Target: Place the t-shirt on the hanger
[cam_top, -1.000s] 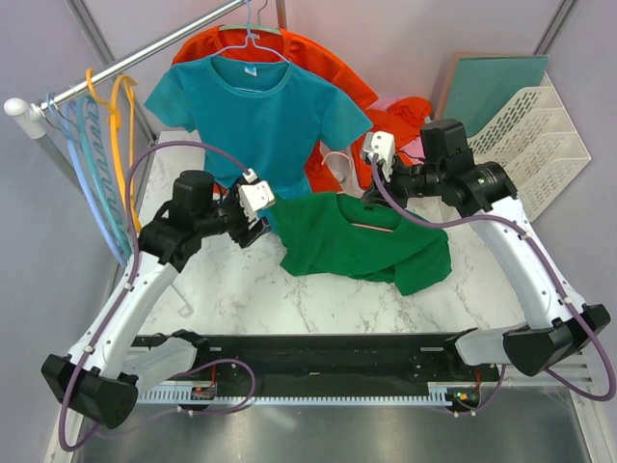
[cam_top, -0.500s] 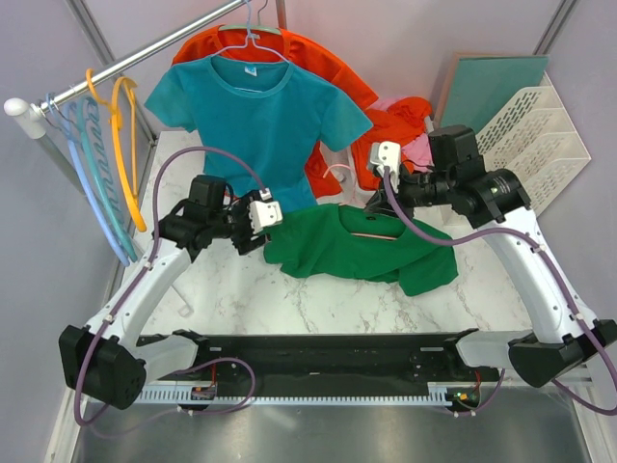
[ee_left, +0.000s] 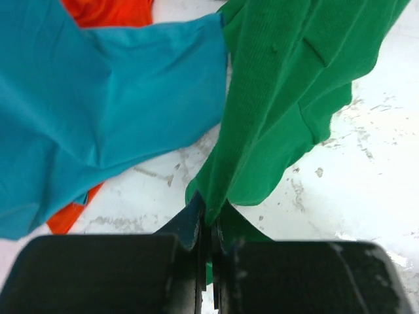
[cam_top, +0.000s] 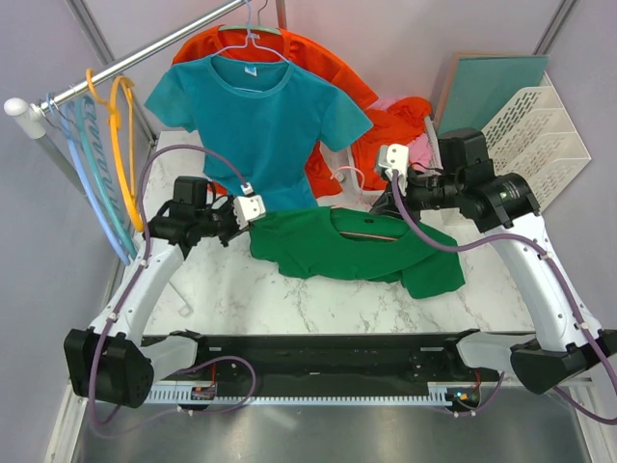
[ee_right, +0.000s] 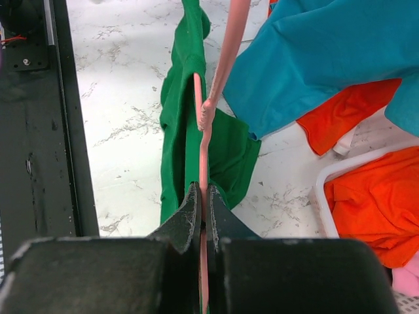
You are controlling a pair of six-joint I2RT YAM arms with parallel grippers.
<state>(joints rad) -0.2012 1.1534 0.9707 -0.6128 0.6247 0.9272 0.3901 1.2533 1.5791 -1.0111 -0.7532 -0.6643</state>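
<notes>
At the near edge, the black base rail [cam_top: 318,352] carried both arms. The only printed matter, a small white tag inside a collar at the back, was too small to read.

Above the marble tabletop [cam_top: 231,289], the left tool [cam_top: 253,218] was clenched on the left edge of the green t-shirt [cam_top: 333,253]. In the left wrist view its fingers [ee_left: 194,226] pinched a fold of the cloth with almost no gap between them.

The t-shirt was spread across the middle of the tabletop between the two tools, with one sleeve trailing towards the right. The pink wire hanger [cam_top: 371,235] showed inside its neck opening.

The right tool [cam_top: 384,201] was clamped on that hanger. In the right wrist view the wire [ee_right: 201,154] ran straight out from between the shut fingers [ee_right: 191,212], with green cloth draped just beside it.

Just behind, the hem of the teal t-shirt [cam_top: 260,116] hung close to the left tool; the unread tag [cam_top: 253,70] sat at its neck. Orange-red garments [cam_top: 333,58] lay behind and beside it.

At far left a rail held light blue hangers [cam_top: 85,159] and an orange hanger [cam_top: 123,145]. At far right stood a cream tray rack [cam_top: 545,145].
</notes>
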